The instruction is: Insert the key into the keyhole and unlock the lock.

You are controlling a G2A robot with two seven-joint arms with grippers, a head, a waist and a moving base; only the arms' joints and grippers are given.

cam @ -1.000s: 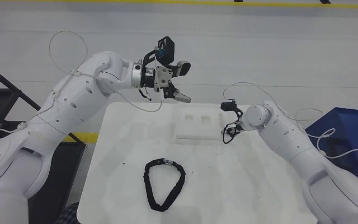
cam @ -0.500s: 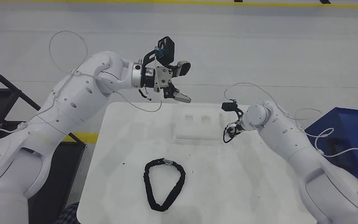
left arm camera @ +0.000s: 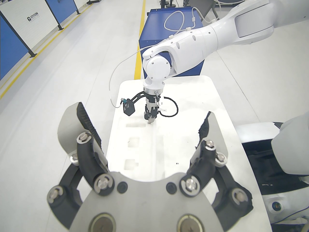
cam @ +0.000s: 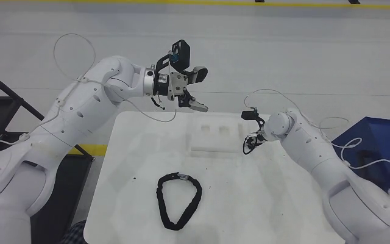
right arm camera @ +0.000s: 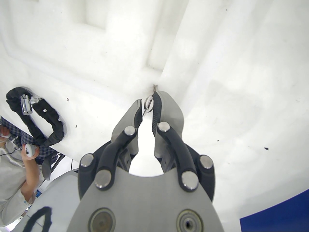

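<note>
A black sleeved chain lock (cam: 178, 200) lies in a loop on the white table, its silver lock body (cam: 178, 177) at the far side of the loop. In the right wrist view the lock body (right arm camera: 26, 106) lies flat, well away from the fingers. My right gripper (right arm camera: 147, 97) is shut on a small key (right arm camera: 147, 105) with a ring, tips low beside the corner of the white foam tray (right arm camera: 60, 37). From above, that gripper (cam: 245, 148) is at the tray's right end. My left gripper (cam: 204, 90) hangs open over the middle of the table's far edge, holding nothing.
The foam tray (cam: 213, 143) with square recesses sits at the table's far middle. A blue cabinet (cam: 365, 143) stands off the table's right side and a dark frame (cam: 18, 104) off the left. Bare table (cam: 274, 207) lies between tray and chain.
The right arm has shifted only very slightly at the tray's end. The left arm and the chain lock have stayed put.
</note>
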